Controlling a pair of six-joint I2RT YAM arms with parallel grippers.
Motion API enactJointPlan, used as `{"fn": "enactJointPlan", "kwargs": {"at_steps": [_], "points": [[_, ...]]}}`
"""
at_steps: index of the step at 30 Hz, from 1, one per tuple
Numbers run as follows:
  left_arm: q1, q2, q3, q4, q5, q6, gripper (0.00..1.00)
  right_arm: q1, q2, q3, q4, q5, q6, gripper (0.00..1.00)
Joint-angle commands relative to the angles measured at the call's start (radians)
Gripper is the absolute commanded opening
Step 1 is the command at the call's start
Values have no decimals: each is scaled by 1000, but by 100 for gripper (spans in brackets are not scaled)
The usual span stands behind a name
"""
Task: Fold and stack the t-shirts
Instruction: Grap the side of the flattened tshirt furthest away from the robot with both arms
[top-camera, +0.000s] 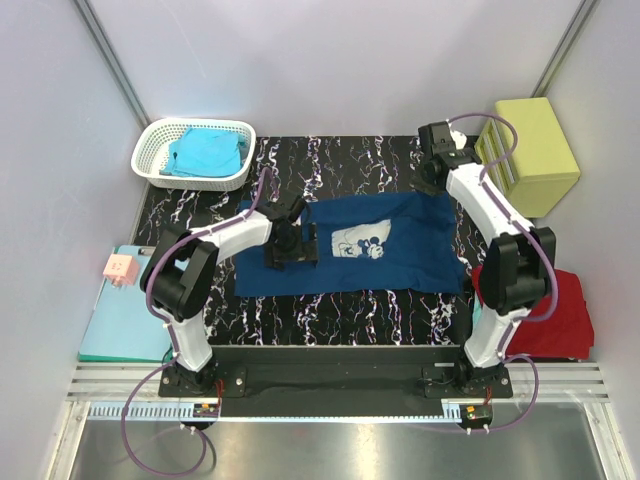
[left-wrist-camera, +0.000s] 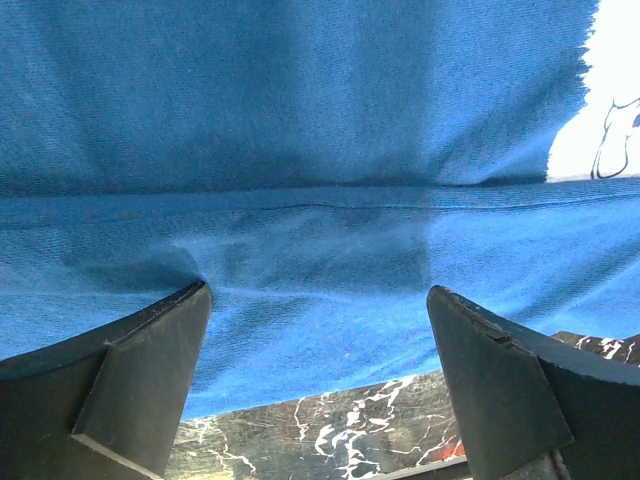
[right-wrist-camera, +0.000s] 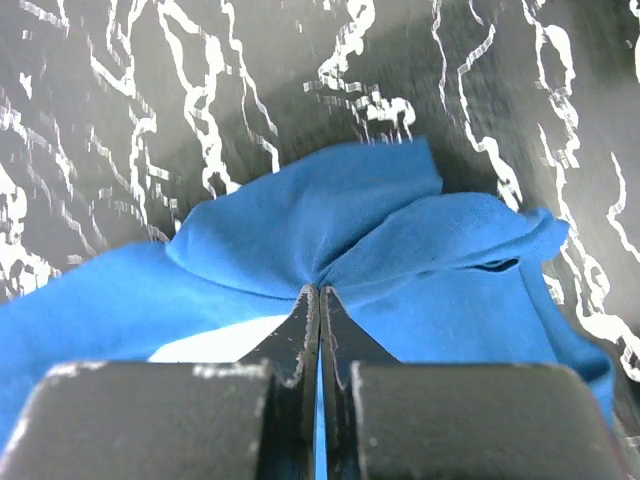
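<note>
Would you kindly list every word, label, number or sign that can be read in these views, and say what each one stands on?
No text can be read in any view.
On the navy t-shirt, the chest print: a cartoon drawing only, no letters visible.
On the teal clipboard, the pink block: faint marks, too small to read.
At the left arm's base, the small tag: too small to read.

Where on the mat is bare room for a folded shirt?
Bare mat lies beyond the navy shirt, between basket and right gripper; a narrower strip runs along the near edge. The right side, by the red shirt, is crowded.
</note>
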Motion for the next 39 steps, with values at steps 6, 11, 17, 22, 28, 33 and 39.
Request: {"fn": "enactJointPlan", "kwargs": {"at_steps": [6, 11, 17, 22, 28, 33, 39], "points": [[-32, 30, -18, 33, 48, -23, 99, 101, -213, -305, -9, 61, 55, 0], [-44, 36, -20, 33, 46, -32, 99, 163, -254, -412, -22, 45, 115, 0], [-56, 44, -23, 33, 40, -44, 99, 226, -260, -506, -55, 27, 182, 0], [-66, 56, -20, 36, 37, -49, 99, 232, -199, -477, -80, 14, 167, 9], [-70, 39, -17, 35, 28, -47, 99, 162, -215, -226, -35, 133, 72, 54], [-70, 21, -26, 27, 22, -43, 99, 26, -50, -61, -54, 51, 60, 52], [-70, 26, -30, 21, 17, -32, 99, 5, 129, 40, -49, -4, 41, 47]]}}
